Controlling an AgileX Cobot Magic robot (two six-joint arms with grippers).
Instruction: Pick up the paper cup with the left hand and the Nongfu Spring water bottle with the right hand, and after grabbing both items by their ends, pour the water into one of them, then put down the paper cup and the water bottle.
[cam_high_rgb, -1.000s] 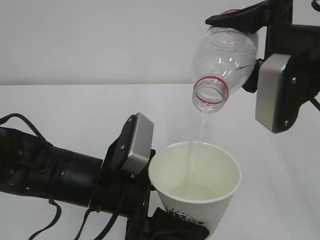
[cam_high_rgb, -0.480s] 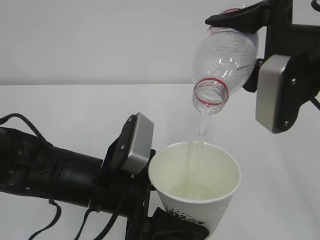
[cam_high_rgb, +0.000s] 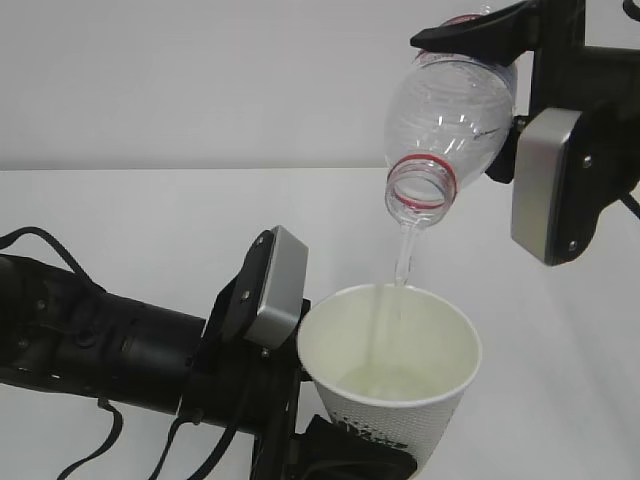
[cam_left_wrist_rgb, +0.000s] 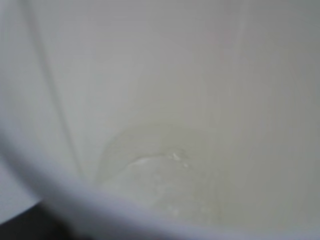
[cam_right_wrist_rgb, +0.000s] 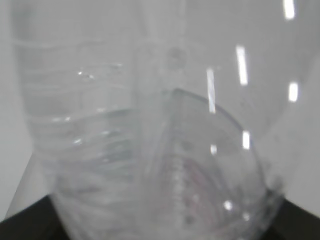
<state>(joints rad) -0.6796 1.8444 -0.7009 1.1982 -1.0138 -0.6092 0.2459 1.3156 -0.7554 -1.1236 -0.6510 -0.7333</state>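
Nothing has shifted since the earlier frames except the water (cam_high_rgb: 402, 262), whose thin clear stream now bends slightly differently below the bottle mouth. Right end effector (cam_high_rgb: 505, 85), upper right of the exterior view, stays clamped on the Nongfu Spring water bottle (cam_high_rgb: 448, 115), which is tilted mouth-down with its red neck ring lowest. Left end effector (cam_high_rgb: 330, 455), lower centre, grips the paper cup (cam_high_rgb: 395, 400) near its base; the cup stands roughly upright, leaning a little, directly below the bottle mouth and well apart from it. Both items are held above the white worktop (cam_high_rgb: 130, 215). The stream enters the cup, and a shallow pool lies on the cream bottom. The left wrist view shows the cup's interior with that pool (cam_left_wrist_rgb: 160, 172); the right wrist view shows only the clear ribbed bottle wall (cam_right_wrist_rgb: 150, 150) at close range.
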